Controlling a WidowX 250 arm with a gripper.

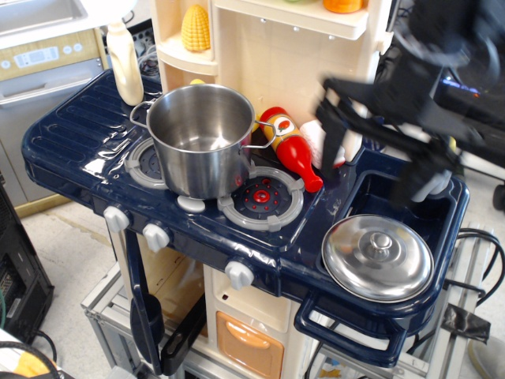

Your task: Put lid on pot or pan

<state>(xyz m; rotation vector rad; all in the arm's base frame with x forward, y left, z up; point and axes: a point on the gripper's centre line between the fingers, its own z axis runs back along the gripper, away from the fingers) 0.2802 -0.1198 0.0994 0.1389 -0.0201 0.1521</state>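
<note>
The shiny steel lid (378, 257) with a small round knob lies over the front of the toy sink at the right. The tall steel pot (200, 138) with wire loop handles stands uncovered on the left burner of the toy stove. My gripper (371, 170) is black and motion-blurred. It hangs above the sink, just behind and above the lid. Its two fingers (331, 150) point down and stand wide apart, with nothing between them.
A red ketchup bottle (290, 146) lies right of the pot, next to a white sponge. A cream bottle (124, 63) stands behind the pot at left. A toy corn cob (196, 28) sits on the shelf. The sink basin (379, 193) lies under the gripper.
</note>
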